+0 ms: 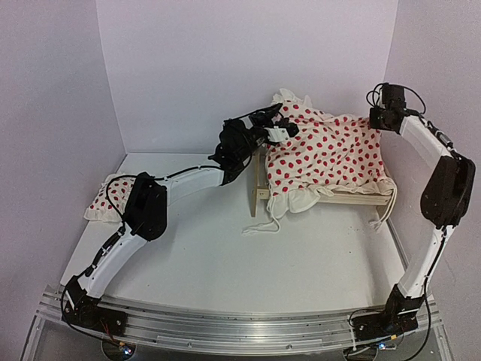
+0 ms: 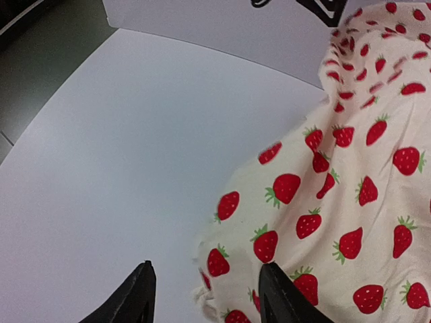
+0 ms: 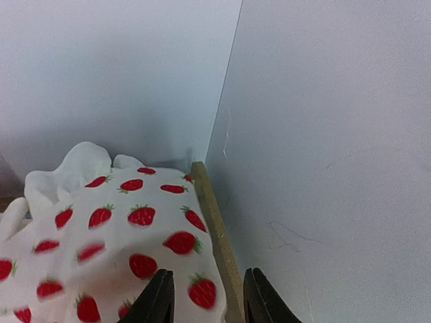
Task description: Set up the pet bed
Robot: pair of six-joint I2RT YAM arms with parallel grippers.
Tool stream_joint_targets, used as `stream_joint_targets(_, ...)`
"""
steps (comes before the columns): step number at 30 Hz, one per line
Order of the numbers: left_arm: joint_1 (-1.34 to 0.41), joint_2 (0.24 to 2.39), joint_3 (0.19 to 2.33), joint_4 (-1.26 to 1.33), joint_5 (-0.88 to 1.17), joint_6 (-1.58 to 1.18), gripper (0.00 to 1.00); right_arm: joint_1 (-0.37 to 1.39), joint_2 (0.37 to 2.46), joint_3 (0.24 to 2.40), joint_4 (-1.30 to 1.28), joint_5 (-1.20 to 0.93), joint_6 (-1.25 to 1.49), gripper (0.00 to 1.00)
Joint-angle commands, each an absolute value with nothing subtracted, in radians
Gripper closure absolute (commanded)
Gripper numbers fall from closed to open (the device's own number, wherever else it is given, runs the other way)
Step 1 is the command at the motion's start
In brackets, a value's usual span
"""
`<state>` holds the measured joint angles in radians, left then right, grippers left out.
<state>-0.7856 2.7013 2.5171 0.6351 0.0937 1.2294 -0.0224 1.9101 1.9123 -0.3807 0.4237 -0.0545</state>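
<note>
The pet bed [image 1: 259, 194] stands at the back right; only its light-wood frame shows. A white ruffled blanket with red strawberries [image 1: 323, 154] is draped over it and hides the mattress. My left gripper [image 1: 285, 131] is open at the blanket's left edge. In the left wrist view [image 2: 209, 299] the blanket's corner [image 2: 222, 259] lies between the fingers, not pinched. My right gripper [image 1: 378, 119] is open over the bed's right end. In the right wrist view [image 3: 210, 304] its fingers straddle the wooden end board [image 3: 217, 235] and the blanket [image 3: 121, 229] beside it.
A small strawberry-print pillow [image 1: 101, 203] lies on the table at the left, partly under my left arm. White walls close the back [image 1: 248, 68] and right side [image 3: 323, 168], the right wall close against the bed's end board. A blanket tie [image 1: 259, 226] trails in front of the bed.
</note>
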Motion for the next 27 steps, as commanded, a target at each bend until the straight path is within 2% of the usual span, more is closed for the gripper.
stream_joint_targets(1,-0.774,2.61,2.428,0.681,0.012,1.253,0.38,-0.029,1.996,1.992,-0.425,0.443,-0.031,0.42)
stream_joint_targets(4,-0.785,2.508,2.331,0.629,0.009,1.204,0.31,-0.029,2.011,2.025,-0.464,0.436,-0.028,0.26)
stream_joint_targets(7,-0.806,2.419,2.273,0.552,0.01,1.16,0.27,-0.03,1.992,2.024,-0.482,0.429,-0.041,0.16)
stream_joint_targets(9,-0.82,2.373,2.271,0.467,0.015,1.114,0.25,-0.029,1.967,2.014,-0.496,0.393,-0.048,0.14)
stream_joint_targets(13,-0.828,2.297,2.324,0.277,0.034,0.935,0.24,-0.024,1.874,1.929,-0.514,0.147,-0.057,0.14)
stream_joint_targets(16,-0.828,2.262,2.384,0.089,0.016,0.738,0.24,-0.023,1.818,1.868,-0.543,0.242,-0.013,0.11)
stream_joint_targets(19,-0.827,2.216,2.374,-0.075,0.013,0.53,0.25,-0.044,1.824,1.846,-0.595,0.281,-0.046,0.12)
stream_joint_targets(23,-0.822,2.144,2.289,-0.205,0.018,0.346,0.25,-0.122,1.972,2.013,-0.832,0.132,-0.004,0.24)
stream_joint_targets(27,-0.783,2.074,2.202,-0.288,0.098,0.22,0.24,-0.159,2.082,2.121,-0.953,0.118,0.033,0.34)
